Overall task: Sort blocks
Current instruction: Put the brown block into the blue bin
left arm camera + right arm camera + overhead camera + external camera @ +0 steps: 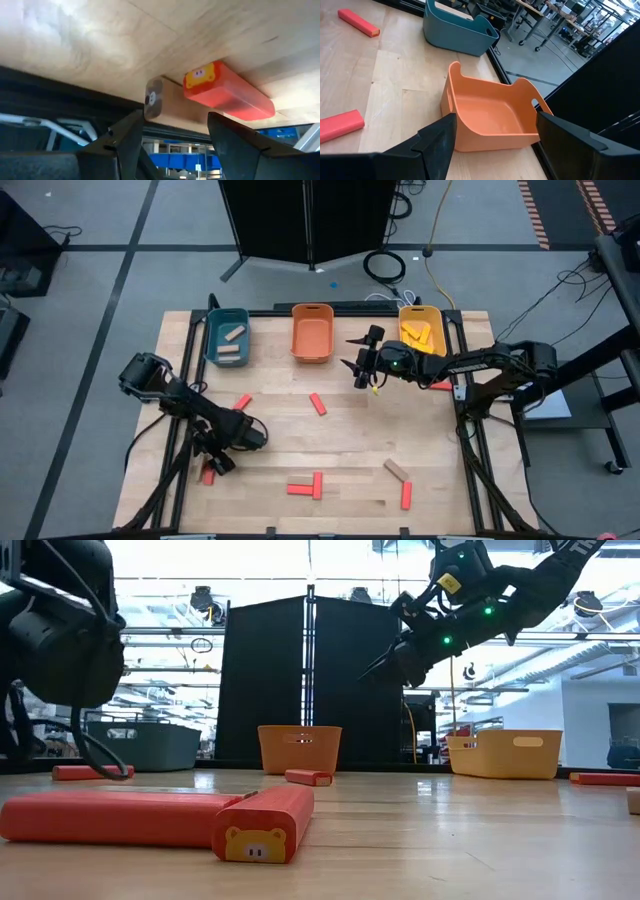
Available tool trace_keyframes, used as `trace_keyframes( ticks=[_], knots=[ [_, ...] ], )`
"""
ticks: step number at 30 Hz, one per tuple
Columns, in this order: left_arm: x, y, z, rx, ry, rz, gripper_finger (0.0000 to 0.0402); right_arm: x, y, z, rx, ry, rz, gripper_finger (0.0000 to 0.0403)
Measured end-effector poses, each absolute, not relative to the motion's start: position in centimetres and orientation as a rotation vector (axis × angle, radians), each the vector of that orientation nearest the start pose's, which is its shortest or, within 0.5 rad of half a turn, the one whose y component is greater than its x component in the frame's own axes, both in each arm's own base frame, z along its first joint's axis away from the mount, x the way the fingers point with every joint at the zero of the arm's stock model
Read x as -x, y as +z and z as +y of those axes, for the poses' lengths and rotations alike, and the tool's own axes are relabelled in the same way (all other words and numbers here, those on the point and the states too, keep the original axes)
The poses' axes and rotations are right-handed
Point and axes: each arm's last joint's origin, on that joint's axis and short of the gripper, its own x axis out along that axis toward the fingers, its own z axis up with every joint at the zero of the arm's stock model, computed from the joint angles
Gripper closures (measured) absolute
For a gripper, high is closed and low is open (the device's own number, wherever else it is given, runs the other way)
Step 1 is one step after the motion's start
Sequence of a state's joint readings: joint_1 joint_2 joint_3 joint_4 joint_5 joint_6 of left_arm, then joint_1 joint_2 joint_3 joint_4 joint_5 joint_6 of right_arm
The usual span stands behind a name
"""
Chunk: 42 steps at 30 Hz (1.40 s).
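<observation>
Red blocks lie flat on the wooden table (340, 435): one (242, 402) at the left, one (317, 403) in the middle, two touching (305, 486) near the near edge, one (407, 495) at the right. A tan block (397, 470) lies beside that last one. My left gripper (215, 460) is low over the near left corner, open. In its wrist view a tan block (154, 98) and a red block (227, 92) lie side by side just beyond its fingertips (172, 135). My right gripper (360, 362) is raised beside the orange bin (490, 112), open and empty.
Three bins stand along the far edge: a teal one (228, 337) with tan blocks inside, the orange one (312, 332), and a yellow one (420, 330) with yellow blocks. Another red block (440, 385) lies under my right arm. The table's left edge is close to my left gripper.
</observation>
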State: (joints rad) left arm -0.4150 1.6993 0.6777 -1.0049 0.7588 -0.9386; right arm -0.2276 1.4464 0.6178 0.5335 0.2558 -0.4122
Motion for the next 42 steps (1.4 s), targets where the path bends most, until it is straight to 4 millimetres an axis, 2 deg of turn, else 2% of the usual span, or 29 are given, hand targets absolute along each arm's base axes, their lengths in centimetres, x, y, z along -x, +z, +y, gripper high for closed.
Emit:
trace_keyframes(
  ticks=[7, 21, 23, 27, 31, 35, 39, 42],
  knots=[
    [-16.3, 9.9, -9.5, 0.906, 0.283, 2.296, 0.0192, -27.9, 19.6, -7.2, 0.401, -0.409, 0.404, 0.0135],
    [-16.4, 9.9, -9.5, 0.866, 0.176, 2.282, 0.0349, -27.9, 19.5, -7.2, 0.38, -0.41, 0.415, 0.0135],
    [-16.5, 9.9, -9.5, 0.854, 0.145, 2.277, 0.0362, -27.9, 19.5, -7.2, 0.38, -0.409, 0.419, 0.0135],
    [-17.1, 10.5, -9.4, 0.787, 0.107, 2.228, 0.0363, -27.9, 19.5, -7.2, 0.38, -0.409, 0.419, 0.0135],
    [-18.6, 12.2, -8.7, 0.735, 0.093, 2.073, 0.0353, -27.9, 19.5, -7.2, 0.38, -0.41, 0.419, 0.0135],
    [-20.2, 15.0, -6.9, 0.661, 0.116, 1.837, 0.0355, -27.8, 19.4, -7.2, 0.373, -0.413, 0.423, 0.0135],
    [-21.4, 18.6, -3.7, 0.504, 0.205, 1.524, 0.0355, -27.9, 19.4, -7.2, 0.38, -0.412, 0.423, 0.0135],
    [-21.4, 21.0, -0.5, 0.367, 0.353, 1.324, 0.0356, -27.8, 19.6, -7.4, 0.395, -0.419, 0.413, 0.0135]
  ],
)
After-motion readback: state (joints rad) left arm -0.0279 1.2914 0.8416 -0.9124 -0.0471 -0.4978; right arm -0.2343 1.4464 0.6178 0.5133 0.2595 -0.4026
